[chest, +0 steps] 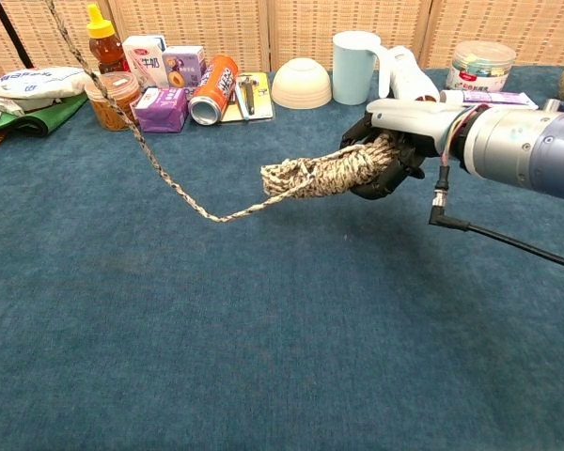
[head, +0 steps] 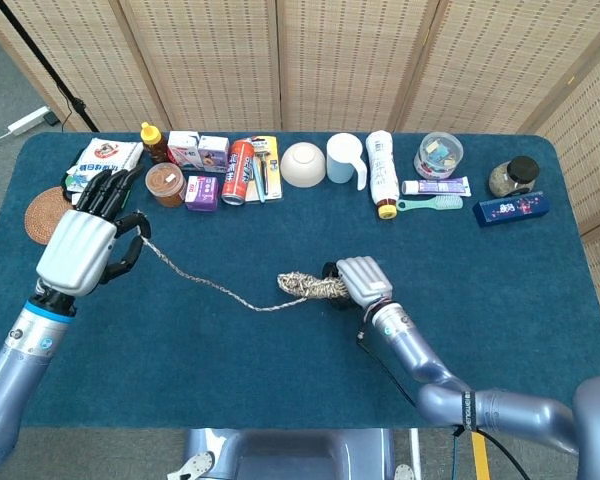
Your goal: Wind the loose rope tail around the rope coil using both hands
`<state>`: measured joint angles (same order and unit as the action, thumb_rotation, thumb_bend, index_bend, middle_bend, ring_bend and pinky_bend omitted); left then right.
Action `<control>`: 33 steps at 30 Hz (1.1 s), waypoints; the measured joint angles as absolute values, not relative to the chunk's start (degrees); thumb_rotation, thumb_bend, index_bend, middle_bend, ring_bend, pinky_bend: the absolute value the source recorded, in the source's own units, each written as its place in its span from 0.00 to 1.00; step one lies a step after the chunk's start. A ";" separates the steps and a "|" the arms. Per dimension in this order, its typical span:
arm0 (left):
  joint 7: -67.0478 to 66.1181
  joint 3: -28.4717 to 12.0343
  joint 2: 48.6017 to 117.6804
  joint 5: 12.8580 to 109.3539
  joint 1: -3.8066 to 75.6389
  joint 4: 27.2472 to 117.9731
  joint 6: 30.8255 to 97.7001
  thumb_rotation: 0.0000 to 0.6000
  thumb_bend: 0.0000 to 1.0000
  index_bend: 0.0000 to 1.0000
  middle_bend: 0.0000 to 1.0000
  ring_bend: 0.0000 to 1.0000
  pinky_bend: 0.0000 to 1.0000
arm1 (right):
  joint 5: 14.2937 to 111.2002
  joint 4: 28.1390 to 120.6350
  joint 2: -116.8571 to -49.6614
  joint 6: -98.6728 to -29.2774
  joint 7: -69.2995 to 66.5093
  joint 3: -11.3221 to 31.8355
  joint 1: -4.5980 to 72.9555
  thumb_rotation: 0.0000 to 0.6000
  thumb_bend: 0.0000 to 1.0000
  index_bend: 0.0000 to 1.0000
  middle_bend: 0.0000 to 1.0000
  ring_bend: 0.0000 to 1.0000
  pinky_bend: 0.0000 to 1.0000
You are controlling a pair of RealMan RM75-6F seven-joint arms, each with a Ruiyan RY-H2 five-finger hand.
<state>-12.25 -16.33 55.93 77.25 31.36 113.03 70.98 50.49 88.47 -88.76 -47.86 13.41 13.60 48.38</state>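
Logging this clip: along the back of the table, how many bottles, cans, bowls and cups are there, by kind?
Bottles: 2 (orange-capped bottle, white bottle lying down)
Cans: 1 (red can)
Bowls: 1 (white bowl)
Cups: 1 (pale blue cup)
Total: 5

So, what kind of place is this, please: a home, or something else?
Probably a robot test room, not a home. A table under blue cloth holds a neat row of unrelated goods, such as an orange can and a white bowl, with folding screens behind.
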 measured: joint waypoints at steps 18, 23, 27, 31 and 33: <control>-7.38 -26.09 49.37 64.98 37.58 124.26 67.15 1.00 0.50 0.61 0.00 0.00 0.00 | 55.27 89.36 -90.54 -48.68 15.92 9.95 48.56 1.00 0.66 0.62 0.63 0.50 0.79; -7.81 -28.19 49.77 61.28 40.28 124.27 67.23 1.00 0.50 0.61 0.00 0.00 0.00 | 55.61 90.25 -90.83 -48.44 16.33 9.59 48.85 1.00 0.66 0.62 0.63 0.50 0.79; -9.94 -29.41 51.66 57.85 43.51 123.21 67.45 1.00 0.50 0.61 0.00 0.00 0.00 | 55.83 92.18 -90.53 -47.49 15.30 9.67 49.00 1.00 0.66 0.62 0.63 0.50 0.79; -13.53 -29.62 54.87 55.01 46.82 121.00 67.68 1.00 0.50 0.61 0.00 0.00 0.00 | 56.75 95.30 -89.22 -45.80 12.71 9.74 48.96 1.00 0.66 0.62 0.63 0.50 0.79; -15.72 -29.45 56.88 53.35 48.67 119.57 67.83 1.00 0.50 0.61 0.00 0.00 0.00 | 57.59 96.56 -88.56 -45.29 11.69 9.67 48.88 1.00 0.66 0.62 0.63 0.50 0.79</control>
<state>-15.72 -29.45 56.88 53.35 48.67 119.57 67.83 57.59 96.56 -88.56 -45.29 11.69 9.67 48.88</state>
